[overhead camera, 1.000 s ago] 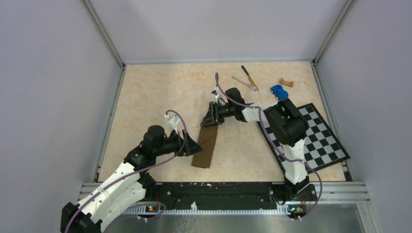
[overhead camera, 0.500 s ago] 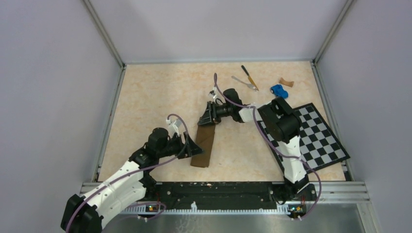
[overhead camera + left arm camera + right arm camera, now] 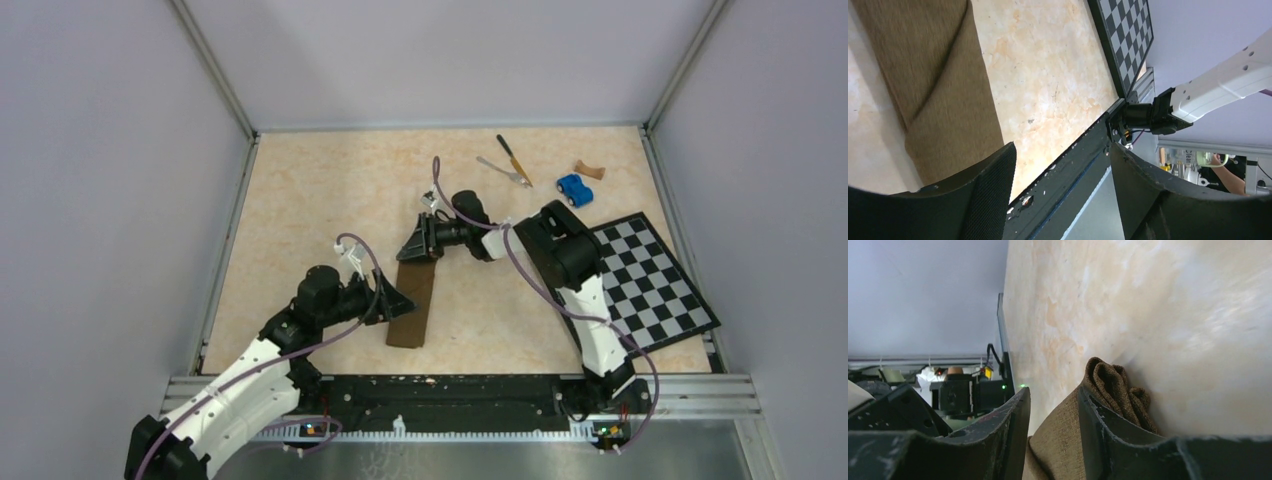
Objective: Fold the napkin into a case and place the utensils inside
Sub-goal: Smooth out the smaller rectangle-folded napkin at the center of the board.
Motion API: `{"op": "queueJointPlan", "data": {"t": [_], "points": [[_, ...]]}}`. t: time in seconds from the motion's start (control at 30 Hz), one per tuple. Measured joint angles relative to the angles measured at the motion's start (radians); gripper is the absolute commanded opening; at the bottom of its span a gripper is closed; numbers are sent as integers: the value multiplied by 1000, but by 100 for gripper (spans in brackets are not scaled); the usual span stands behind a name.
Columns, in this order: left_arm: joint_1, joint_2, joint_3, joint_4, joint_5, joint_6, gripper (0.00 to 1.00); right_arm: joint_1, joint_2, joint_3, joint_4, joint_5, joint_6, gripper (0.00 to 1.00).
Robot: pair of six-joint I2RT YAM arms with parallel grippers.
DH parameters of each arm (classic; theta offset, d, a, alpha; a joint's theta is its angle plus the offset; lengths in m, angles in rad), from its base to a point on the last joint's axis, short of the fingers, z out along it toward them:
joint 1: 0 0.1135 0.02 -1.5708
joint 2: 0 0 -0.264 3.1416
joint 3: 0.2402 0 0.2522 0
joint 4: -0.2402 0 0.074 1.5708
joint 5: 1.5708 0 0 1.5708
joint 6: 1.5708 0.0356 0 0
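**Top view, with both wrist views.** The napkin [image 3: 418, 295], folded into a long narrow strip, lies mid-tabletop [image 3: 320, 200], running from 12 to 6 o'clock. The right hand [image 3: 1054, 395] has its fingers part open at the bunched 12 o'clock end, probably to anchor or drag the strip. The left hand [image 3: 1062, 152], jaws spread and empty, sits at the strip's 9 o'clock edge near the 6 o'clock end, apparently ready to steady that corner. The knife [image 3: 512, 158] and fork [image 3: 503, 171] lie together at 1 o'clock from the strip, well apart from it and not yet inserted.
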Motion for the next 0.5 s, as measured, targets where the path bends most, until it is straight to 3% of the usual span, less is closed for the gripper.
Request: {"op": "queueJointPlan", "data": {"t": [0.23, 0.5], "points": [[0, -4, 3, -23, -38, 15, 75, 70, -29, -115, 128, 2, 62, 40], [0, 26, 46, -53, -57, 42, 75, 75, -27, 23, -39, -25, 11, 44]]}}
